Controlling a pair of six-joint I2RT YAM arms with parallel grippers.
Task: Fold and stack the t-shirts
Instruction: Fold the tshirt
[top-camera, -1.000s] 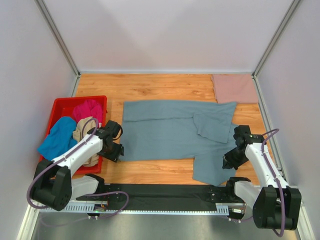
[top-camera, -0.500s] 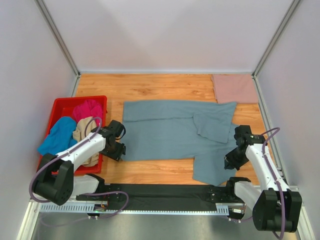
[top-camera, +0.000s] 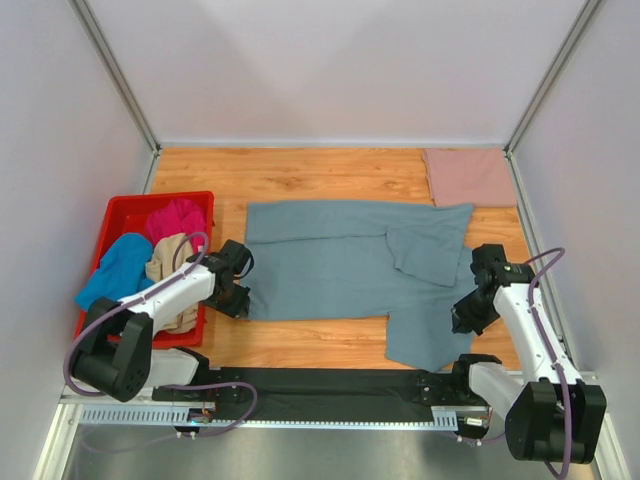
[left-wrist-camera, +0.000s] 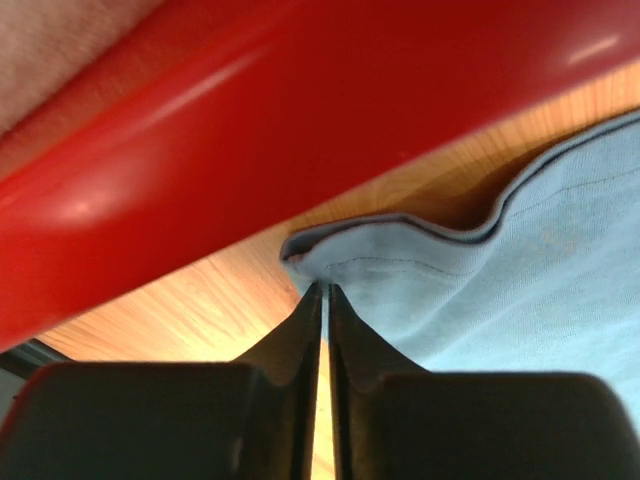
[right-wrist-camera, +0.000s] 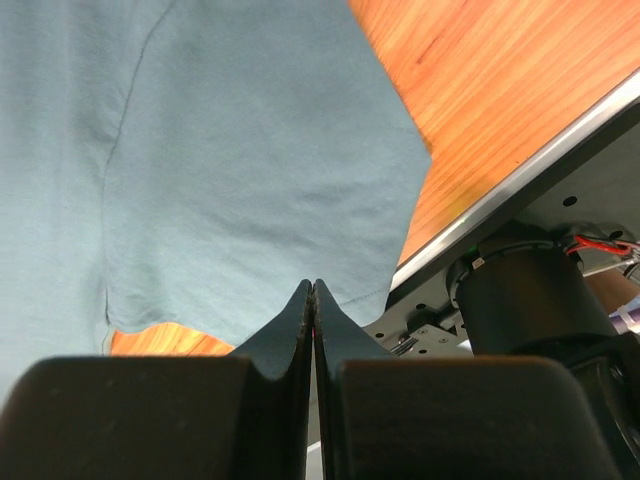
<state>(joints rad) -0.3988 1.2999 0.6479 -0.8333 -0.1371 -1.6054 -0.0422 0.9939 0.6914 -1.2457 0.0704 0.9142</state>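
Pinching the grey-blue t-shirt (top-camera: 340, 270) at its lower-left hem corner.

Left claw (left-wrist-camera: 322, 288), at lower left of the overhead view just beside the red bin (top-camera: 125, 212), has narrowed since a second ago from a wider gape to a thin slit. Its tips grip the rumpled corner of the shirt, which lies spread across the middle of the tabletop (top-camera: 300, 175). Right claw (top-camera: 466, 319), at lower right, is pressed fully together as before and has crept slightly up-frame. Its tips hover above the shirt's right flap, clear of the cloth. Shirt outline unchanged. Dusty-pink t-shirt (top-camera: 470, 177) lies flat at upper right. Bright blue t-shirt (top-camera: 115, 272), magenta t-shirt (top-camera: 178, 218) and beige t-shirt (top-camera: 168, 265) are heaped in the bin.
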